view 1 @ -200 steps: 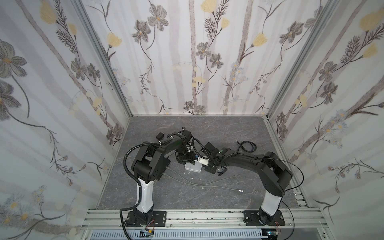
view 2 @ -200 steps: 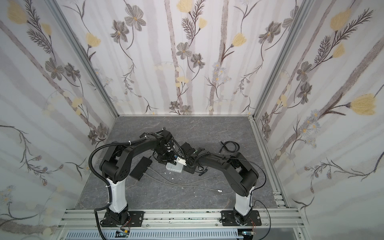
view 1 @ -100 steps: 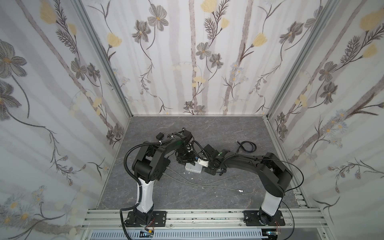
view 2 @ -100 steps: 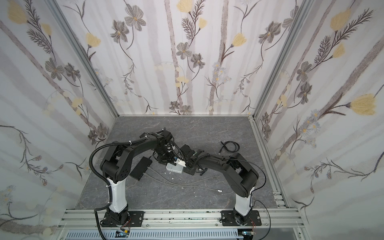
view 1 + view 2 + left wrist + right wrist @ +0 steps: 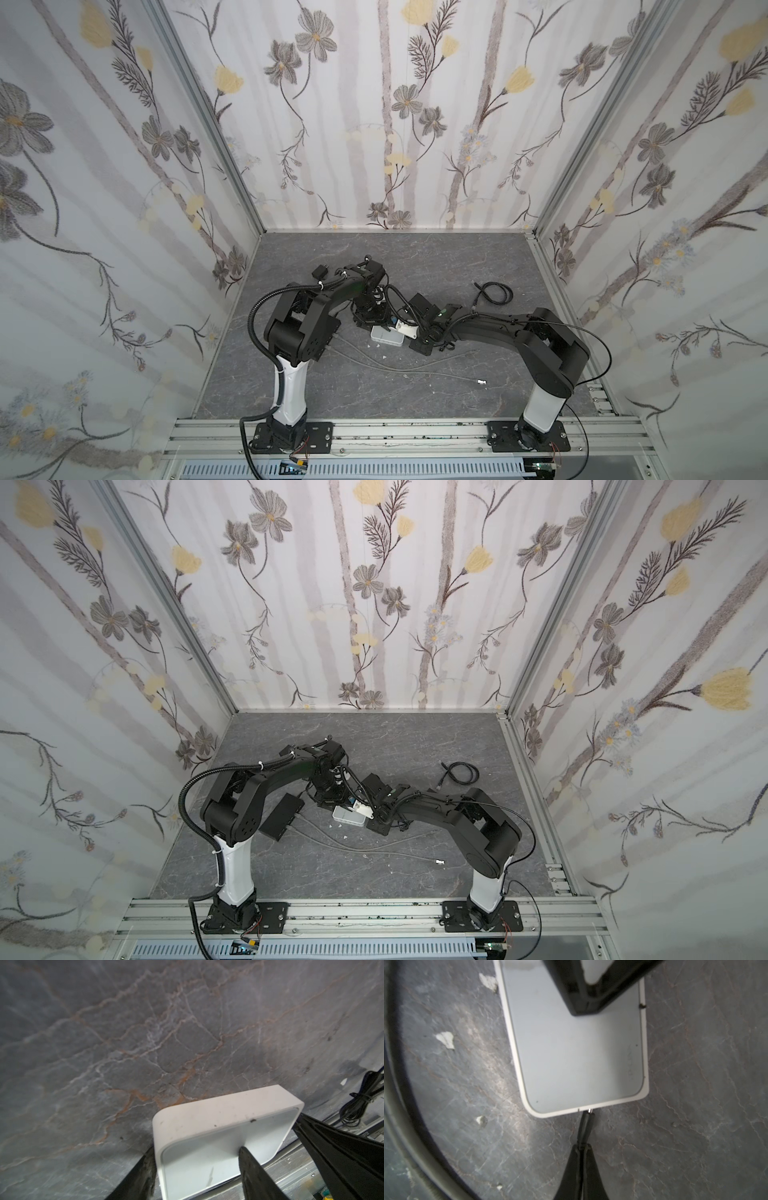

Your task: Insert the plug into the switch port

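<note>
Right fingers [image 5: 569, 1169] still pinching plug [image 5: 585, 1126], tip at switch [image 5: 577, 1059] — unchanged

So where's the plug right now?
In the right wrist view the plug is pinched in the right gripper, its tip at the edge of the switch. In both top views the switch sits mid-table between the two arms.

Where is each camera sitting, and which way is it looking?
Both top views: side by side, high above the front rail, looking down at the table; the left arm and right arm show whole.
Left wrist: on the left arm, looking over the left hand at the white switch; two fingers show.
Right wrist: on the right arm, looking down over the right hand, which pinches the plug at the switch's edge.
Shared: both wrist views see the switch; the top views nearly match.
</note>
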